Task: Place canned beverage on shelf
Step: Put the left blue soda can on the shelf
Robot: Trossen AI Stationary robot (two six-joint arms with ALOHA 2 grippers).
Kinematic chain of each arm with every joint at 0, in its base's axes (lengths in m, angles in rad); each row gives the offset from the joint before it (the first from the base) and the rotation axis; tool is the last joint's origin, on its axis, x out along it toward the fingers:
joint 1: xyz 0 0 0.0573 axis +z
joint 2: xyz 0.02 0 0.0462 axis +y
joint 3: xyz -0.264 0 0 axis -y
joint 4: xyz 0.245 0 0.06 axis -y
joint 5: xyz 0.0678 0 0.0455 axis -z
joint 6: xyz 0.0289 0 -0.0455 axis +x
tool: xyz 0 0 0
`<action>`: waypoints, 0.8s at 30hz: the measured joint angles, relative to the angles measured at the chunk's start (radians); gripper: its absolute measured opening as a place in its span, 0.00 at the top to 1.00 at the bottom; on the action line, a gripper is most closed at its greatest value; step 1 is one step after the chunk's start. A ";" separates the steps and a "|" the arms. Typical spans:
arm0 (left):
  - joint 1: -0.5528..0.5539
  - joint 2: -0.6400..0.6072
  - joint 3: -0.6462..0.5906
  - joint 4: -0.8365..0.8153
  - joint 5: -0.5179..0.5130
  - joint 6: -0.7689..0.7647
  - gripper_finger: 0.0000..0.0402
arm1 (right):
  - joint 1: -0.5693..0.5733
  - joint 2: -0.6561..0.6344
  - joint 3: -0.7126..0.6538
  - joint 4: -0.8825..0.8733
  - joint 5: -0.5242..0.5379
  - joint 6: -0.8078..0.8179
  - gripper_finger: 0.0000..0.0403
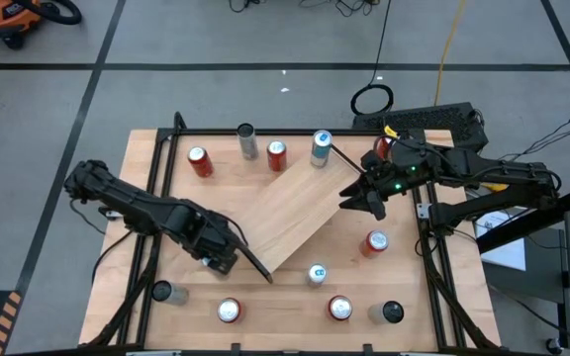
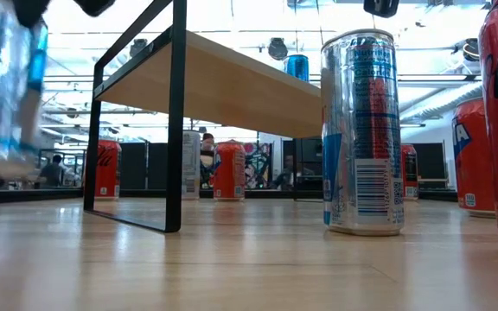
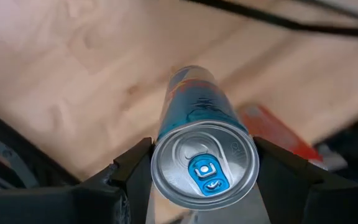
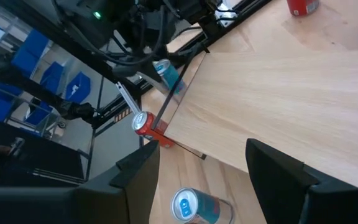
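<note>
My left hand (image 3: pixel 201 186) grips a blue-and-silver can (image 3: pixel 197 134) by the near-left corner of the shelf (image 1: pixel 290 213), which sits diagonally across the bench (image 1: pixel 146 148). My right hand (image 1: pixel 372 201) hangs open over the shelf's far-right end.

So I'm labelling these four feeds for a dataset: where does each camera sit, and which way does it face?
High view: overhead, facing straight down at the light-wood shelf board with black brackets; both dark arms show.
Low view: at tabletop height, looking level under the shelf; no arm clearly shows.
Left wrist view: on the left arm, looking at the slim silver-and-blue can held in the left gripper.
Right wrist view: on the right arm, past the open right gripper, down at the shelf.
Shared: high and right wrist views both show the shelf top.
</note>
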 joint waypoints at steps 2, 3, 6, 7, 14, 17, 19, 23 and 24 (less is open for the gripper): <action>-0.008 -0.014 0.024 -0.021 0.027 0.015 0.45 | 0.000 0.000 0.000 0.015 0.000 -0.011 0.47; -0.011 -0.022 0.036 -0.033 0.036 0.020 0.45 | 0.000 0.000 0.000 0.026 0.000 -0.016 0.47; -0.019 -0.048 0.079 -0.063 0.064 0.023 0.45 | 0.000 0.000 0.000 0.048 0.000 -0.028 0.47; -0.021 -0.058 0.093 -0.072 0.069 0.023 0.45 | 0.000 0.000 0.000 0.050 0.000 -0.033 0.47; -0.022 -0.125 0.216 -0.109 0.074 0.016 0.45 | 0.000 0.000 0.000 0.054 0.000 -0.047 0.47; -0.022 -0.144 0.268 -0.107 0.074 0.015 0.45 | 0.000 0.000 0.000 0.061 -0.001 -0.050 0.47; -0.022 -0.155 0.302 -0.107 0.074 0.016 0.45 | 0.000 0.000 0.000 0.061 -0.001 -0.054 0.47; -0.022 -0.175 0.359 -0.106 0.072 0.021 0.45 | 0.000 0.000 0.000 0.061 -0.001 -0.054 0.47; -0.022 -0.179 0.372 -0.105 0.068 0.024 0.45 | 0.000 0.000 0.000 0.061 -0.001 -0.054 0.47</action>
